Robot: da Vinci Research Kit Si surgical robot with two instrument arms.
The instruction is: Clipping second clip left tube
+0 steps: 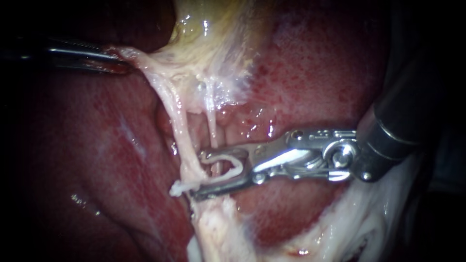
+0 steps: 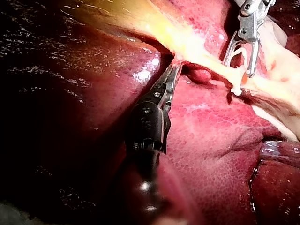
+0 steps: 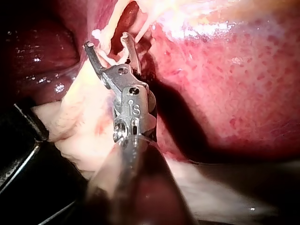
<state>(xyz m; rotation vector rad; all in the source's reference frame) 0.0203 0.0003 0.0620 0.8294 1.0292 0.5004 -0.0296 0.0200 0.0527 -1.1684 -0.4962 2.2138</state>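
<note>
Endoscope: the left instrument (image 1: 114, 60) is clamped on pale tissue (image 1: 145, 63), stretching the left tube (image 1: 177, 131). The right instrument (image 1: 198, 174), jaws wide, cradles a loaded clip (image 1: 228, 165) just beside a seated clip (image 1: 179, 188). Left wrist: same clamp. Right wrist: pale strands lie between the wide jaws. This looks like the placement step; next, confirm the jaws fully straddle the tube, then squeeze

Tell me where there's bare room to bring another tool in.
Bare liver below the left instrument, and more liver above the right instrument. Crowded between them: the right jaws hold a clip at the tubes, and the left jaws grip the pale tissue.
</note>
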